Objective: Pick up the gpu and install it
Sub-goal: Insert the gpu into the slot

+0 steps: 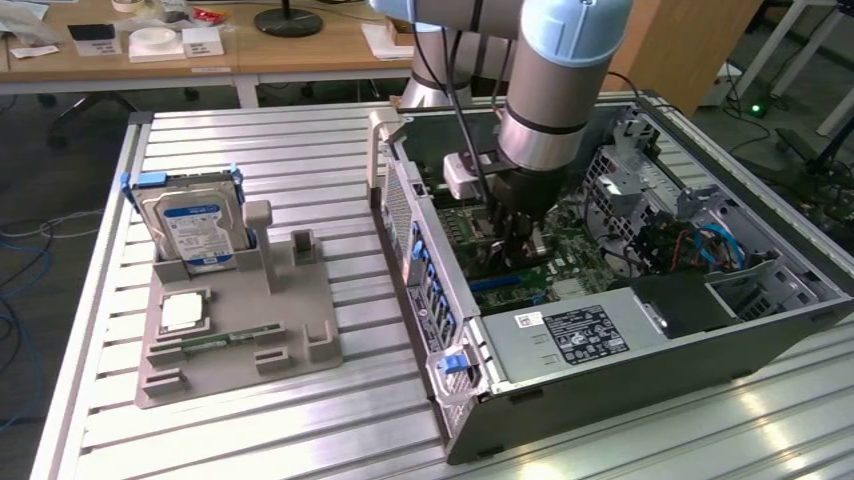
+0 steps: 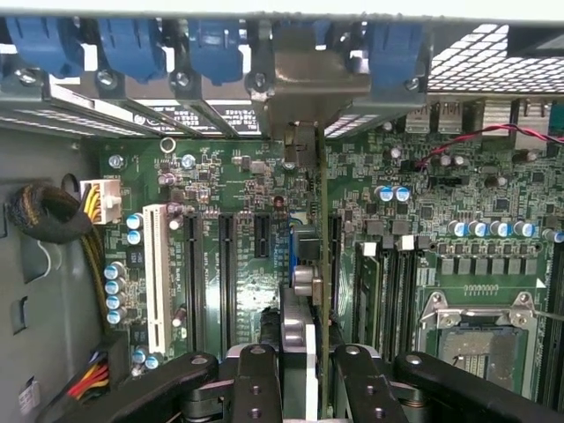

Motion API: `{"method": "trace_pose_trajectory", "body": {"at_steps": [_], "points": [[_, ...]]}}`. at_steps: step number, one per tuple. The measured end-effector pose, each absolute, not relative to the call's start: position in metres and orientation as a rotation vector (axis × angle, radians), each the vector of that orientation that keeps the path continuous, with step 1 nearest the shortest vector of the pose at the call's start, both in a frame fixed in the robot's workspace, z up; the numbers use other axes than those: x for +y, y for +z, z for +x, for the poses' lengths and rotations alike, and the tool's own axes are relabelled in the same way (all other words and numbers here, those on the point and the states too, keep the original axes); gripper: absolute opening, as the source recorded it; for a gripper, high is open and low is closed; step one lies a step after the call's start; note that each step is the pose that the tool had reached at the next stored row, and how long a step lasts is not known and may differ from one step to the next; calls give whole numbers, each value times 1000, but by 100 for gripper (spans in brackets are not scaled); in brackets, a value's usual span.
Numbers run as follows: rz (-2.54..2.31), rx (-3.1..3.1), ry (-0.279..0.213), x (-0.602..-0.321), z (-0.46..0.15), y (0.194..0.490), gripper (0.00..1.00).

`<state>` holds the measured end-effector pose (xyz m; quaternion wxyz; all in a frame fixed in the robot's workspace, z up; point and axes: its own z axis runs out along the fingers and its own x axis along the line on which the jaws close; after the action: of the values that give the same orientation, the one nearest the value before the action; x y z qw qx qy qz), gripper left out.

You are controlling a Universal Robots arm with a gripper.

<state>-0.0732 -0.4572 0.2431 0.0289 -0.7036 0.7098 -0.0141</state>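
Observation:
The gpu [image 2: 322, 291] stands on edge between my fingers [image 2: 256, 383], seen as a thin green card running down over the motherboard's black slots [image 2: 227, 273]. Its silver bracket [image 2: 308, 84] sits at the rear wall of the case, among the blue slot clips [image 2: 211, 44]. My gripper [image 2: 308, 388] is shut on the card. In the exterior view the gripper [image 1: 521, 238] reaches down inside the open computer case [image 1: 641, 370], low over the motherboard [image 1: 561, 255]. Whether the card's lower edge is in a slot is hidden.
A grey fixture [image 1: 300, 320] on the slatted table holds an upright silver hard drive [image 1: 194, 228], a square chip [image 1: 183, 312] and a narrow green memory stick [image 1: 220, 340]. Inside the case are a power supply [image 1: 574, 338], drive cage [image 1: 747, 290], cables [image 1: 694, 245] and the CPU socket [image 2: 471, 339].

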Motion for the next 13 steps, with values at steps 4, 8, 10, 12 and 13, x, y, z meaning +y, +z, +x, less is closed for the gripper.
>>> {"method": "trace_pose_trajectory", "body": {"at_steps": [4, 8, 10, 12, 13], "points": [[-2171, 2190, -44, -457, -75, 240, 28], [-2171, 2190, -44, -457, -75, 236, 28], [-2171, 2190, -44, -457, -75, 234, 28], [-2171, 2190, -44, -457, -75, 233, 28], [-2171, 2190, -44, -457, -75, 232, 28]]}}
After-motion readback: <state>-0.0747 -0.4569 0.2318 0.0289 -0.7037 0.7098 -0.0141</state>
